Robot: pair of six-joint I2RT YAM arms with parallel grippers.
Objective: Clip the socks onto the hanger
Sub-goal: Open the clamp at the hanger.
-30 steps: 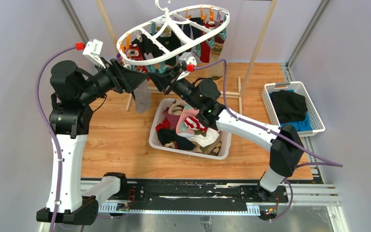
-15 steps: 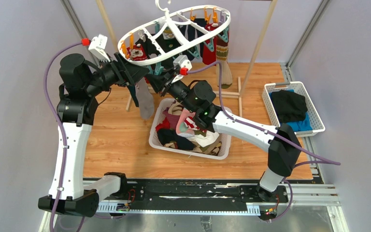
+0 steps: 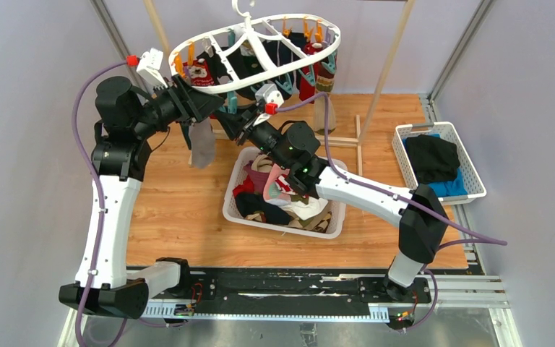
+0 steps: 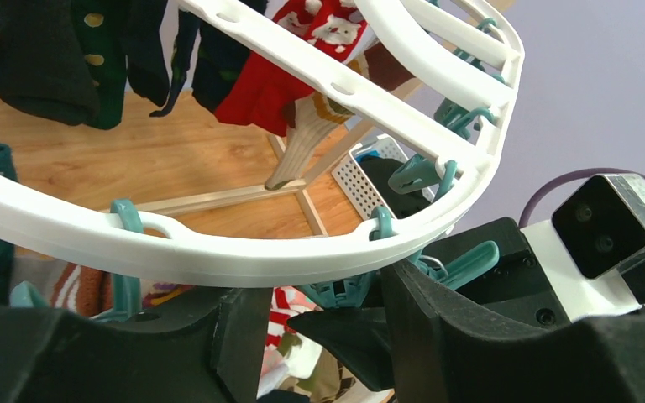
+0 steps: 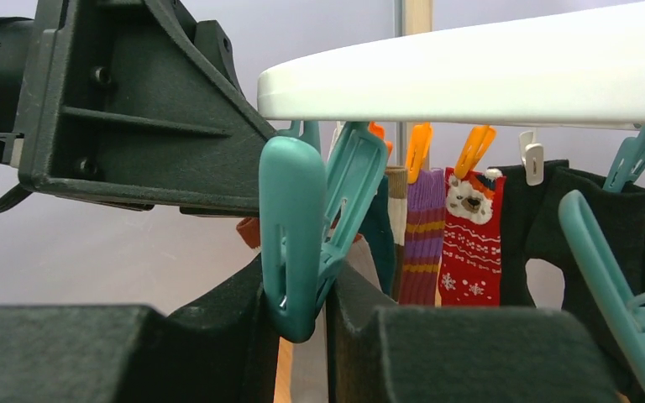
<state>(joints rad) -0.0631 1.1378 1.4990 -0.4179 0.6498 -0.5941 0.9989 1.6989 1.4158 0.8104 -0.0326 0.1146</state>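
White basket (image 3: 229, 204) w/ socks (image 3: 283, 192); R hand (image 5: 296, 292) tight on teal clip (image 5: 292, 220) (L hand (image 4: 327, 321) unclear)

Wooden tabletop (image 3: 181, 210), with a white slotted basket (image 3: 340, 217) mid-table and a second white slotted basket (image 3: 405, 165) well apart at the right edge. The second one holds a bulky black garment (image 3: 431, 157) on top of a blue one (image 3: 452, 186). Wooden pole frame (image 3: 390, 54) stands at the back, its base bars (image 3: 343, 141) flat on the tabletop; black rail (image 3: 296, 289) runs along the near edge.
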